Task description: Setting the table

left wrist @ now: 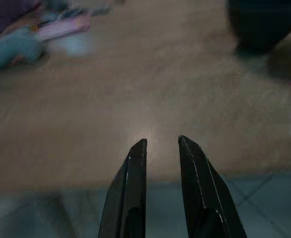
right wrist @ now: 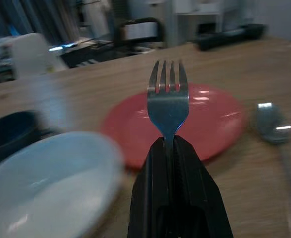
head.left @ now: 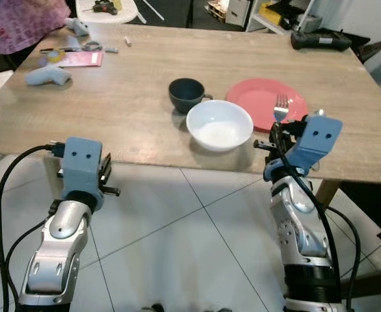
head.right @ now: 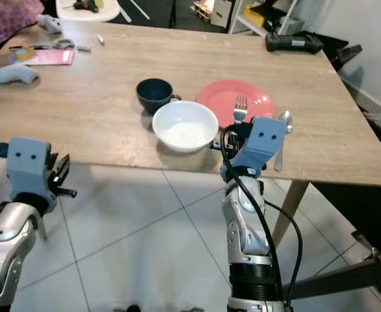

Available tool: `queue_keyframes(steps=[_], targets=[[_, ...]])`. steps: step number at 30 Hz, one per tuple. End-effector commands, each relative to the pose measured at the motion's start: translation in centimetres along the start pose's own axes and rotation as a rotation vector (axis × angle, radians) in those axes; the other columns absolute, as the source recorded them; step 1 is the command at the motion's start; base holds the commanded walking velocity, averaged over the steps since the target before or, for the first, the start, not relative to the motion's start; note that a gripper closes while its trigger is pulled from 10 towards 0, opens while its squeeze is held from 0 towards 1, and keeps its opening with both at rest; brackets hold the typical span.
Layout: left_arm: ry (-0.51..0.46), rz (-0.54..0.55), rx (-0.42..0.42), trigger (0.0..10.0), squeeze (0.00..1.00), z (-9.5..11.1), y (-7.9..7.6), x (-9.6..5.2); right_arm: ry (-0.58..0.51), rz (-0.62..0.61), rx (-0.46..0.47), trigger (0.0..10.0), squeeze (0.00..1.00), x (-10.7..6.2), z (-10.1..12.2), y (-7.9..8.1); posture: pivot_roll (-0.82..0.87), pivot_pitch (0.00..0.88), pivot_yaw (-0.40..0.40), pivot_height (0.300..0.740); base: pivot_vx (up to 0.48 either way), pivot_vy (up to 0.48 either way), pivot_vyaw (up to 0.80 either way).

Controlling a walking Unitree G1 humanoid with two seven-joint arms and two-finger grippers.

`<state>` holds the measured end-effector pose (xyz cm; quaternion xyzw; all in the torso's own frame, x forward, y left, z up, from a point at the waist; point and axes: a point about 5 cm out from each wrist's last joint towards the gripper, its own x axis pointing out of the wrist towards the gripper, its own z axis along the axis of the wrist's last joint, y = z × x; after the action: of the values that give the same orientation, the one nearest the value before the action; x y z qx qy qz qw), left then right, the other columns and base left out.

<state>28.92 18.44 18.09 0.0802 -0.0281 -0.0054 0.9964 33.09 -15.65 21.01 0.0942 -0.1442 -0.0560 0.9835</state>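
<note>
Black fingers of the right gripper (right wrist: pixel 171 148) are clamped together on the handle of a fork (right wrist: pixel 168 101), which is held about level with its tines pointing forward, raised above the near edge of the wooden table (head.left: pixel 132 110). Just to that gripper's left sits a white bowl (head.left: pixel 220 124), and right behind the fork lies a red plate (head.left: pixel 265 101). A spoon (head.right: pixel 283 135) rests on the wood to the gripper's right, beside the plate. Beyond the bowl, touching or nearly so, is a dark blue cup (head.left: pixel 186 93).

Over on the other side, the left gripper (left wrist: pixel 160 148) hangs at the table's near edge, its two fingers a little apart with nothing between them. Far ahead of it lie a pale blue tool (head.left: pixel 47 77), possibly a glue gun, and a pink card (head.left: pixel 80 58).
</note>
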Motion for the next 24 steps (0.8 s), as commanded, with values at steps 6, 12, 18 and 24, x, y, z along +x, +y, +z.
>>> queue_keyframes(steps=[6,12,18,24], targets=[[0.014,-0.023,-0.001,10.0,0.0,-0.42,-0.64,-0.14,0.009,-0.055,-0.01,10.0,0.0,0.06,-0.13,-1.45,0.11,0.109,0.038,0.74,0.43,0.0,-0.75],[0.021,-0.025,-0.006,10.0,0.0,-0.49,-0.71,-0.19,0.003,-0.047,-0.027,10.0,0.0,0.02,-0.03,-1.39,0.1,0.111,0.039,0.74,0.18,0.0,-0.1],[0.015,-0.034,-0.016,10.0,0.0,-0.42,-0.97,-0.25,0.007,-0.033,-0.02,10.0,0.0,-0.01,-0.09,-1.22,0.1,0.113,0.039,0.74,0.0,0.0,0.0],[0.017,-0.028,-0.014,10.0,0.0,-0.47,-0.93,-0.32,0.019,0.016,-0.086,10.0,0.0,0.46,-0.09,-0.91,0.11,0.114,0.039,0.74,0.0,0.0,0.0]])
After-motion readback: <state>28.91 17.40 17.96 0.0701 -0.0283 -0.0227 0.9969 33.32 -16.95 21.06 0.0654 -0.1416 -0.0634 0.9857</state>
